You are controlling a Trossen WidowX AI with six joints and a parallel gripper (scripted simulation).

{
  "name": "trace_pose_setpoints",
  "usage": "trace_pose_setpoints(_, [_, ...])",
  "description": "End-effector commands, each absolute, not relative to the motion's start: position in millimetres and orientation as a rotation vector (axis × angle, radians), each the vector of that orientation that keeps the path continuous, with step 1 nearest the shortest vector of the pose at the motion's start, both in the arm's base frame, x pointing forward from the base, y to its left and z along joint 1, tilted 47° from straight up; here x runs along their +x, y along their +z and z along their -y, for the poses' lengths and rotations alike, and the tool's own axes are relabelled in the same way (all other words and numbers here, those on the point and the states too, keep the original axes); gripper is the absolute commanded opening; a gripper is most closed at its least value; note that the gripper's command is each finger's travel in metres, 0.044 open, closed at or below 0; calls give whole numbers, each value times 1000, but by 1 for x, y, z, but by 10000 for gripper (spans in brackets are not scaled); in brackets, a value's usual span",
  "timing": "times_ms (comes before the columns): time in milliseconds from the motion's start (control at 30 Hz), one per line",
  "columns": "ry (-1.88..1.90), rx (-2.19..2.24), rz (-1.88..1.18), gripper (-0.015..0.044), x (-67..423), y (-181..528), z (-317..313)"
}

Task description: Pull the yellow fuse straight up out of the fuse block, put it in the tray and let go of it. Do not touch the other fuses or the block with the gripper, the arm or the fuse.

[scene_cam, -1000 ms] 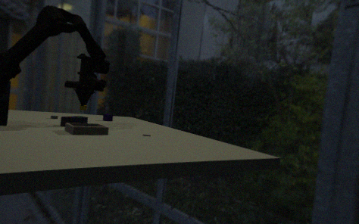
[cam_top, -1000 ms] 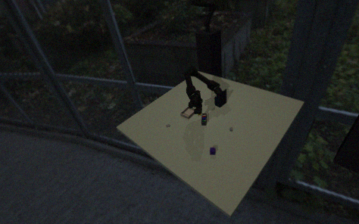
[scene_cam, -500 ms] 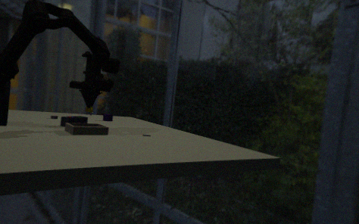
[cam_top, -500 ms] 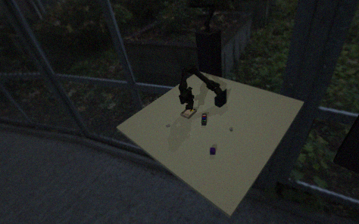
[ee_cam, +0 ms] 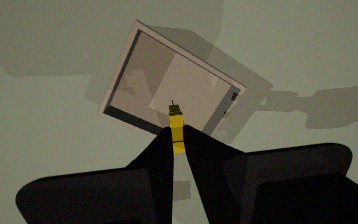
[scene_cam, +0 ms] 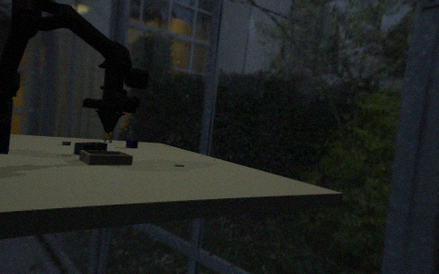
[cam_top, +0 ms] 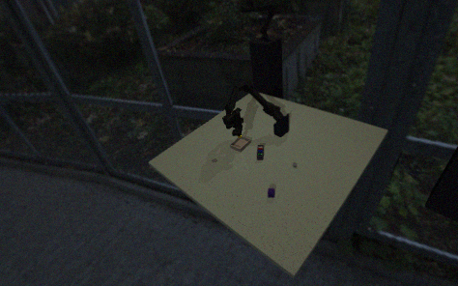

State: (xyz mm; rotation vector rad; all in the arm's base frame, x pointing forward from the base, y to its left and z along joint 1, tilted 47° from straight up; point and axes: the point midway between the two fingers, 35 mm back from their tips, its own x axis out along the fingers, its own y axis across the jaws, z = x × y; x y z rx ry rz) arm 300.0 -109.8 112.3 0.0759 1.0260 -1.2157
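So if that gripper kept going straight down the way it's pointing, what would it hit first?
Most likely the tray floor: the gripper, shut on the yellow fuse, points down over it, still above its rim.
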Motion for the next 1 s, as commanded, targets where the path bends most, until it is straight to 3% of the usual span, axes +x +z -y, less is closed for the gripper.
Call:
trace_pose_setpoints(0, [-1215, 77, -1017, 0, 299, 114, 114])
trace_pose_setpoints(800, [-1216, 75, -1015, 0, 298, 90, 140])
trace_pose_setpoints(967, [-1217, 82, -1012, 131, 299, 93, 138])
